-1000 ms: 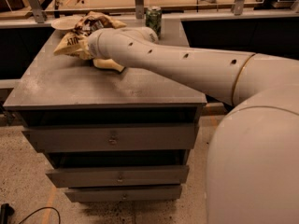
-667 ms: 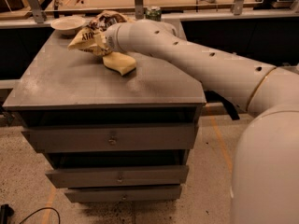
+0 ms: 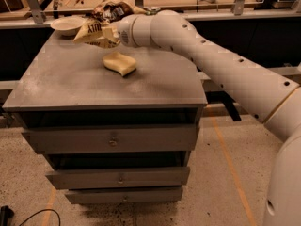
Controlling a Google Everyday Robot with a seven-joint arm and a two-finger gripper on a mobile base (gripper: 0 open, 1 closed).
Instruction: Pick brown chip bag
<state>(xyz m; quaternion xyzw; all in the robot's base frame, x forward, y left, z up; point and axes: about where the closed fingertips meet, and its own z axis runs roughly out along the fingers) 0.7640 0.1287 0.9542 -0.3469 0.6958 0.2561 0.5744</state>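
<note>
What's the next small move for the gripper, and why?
Probably a short straight-up lift. The gripper is at the brown chip bag near the back edge of the cabinet top, with a bowl beside the bag and the sponge in front; rising vertically should avoid both. It has the bag.

One brown chip bag (image 3: pixel 96 31), one sponge (image 3: pixel 120 63), one bowl (image 3: pixel 67 24), three drawers (image 3: pixel 113 139), one pincer (image 3: pixel 111 31) (at the bag).

arm (image 3: pixel 225 74): one, stretched from lower right up toward upper left | wrist (image 3: pixel 146 29): rounded end section, roughly level, pointing left | claw (image 3: pixel 112 33): at arm's far tip, upper left of view, mostly hidden behind wrist
</note>
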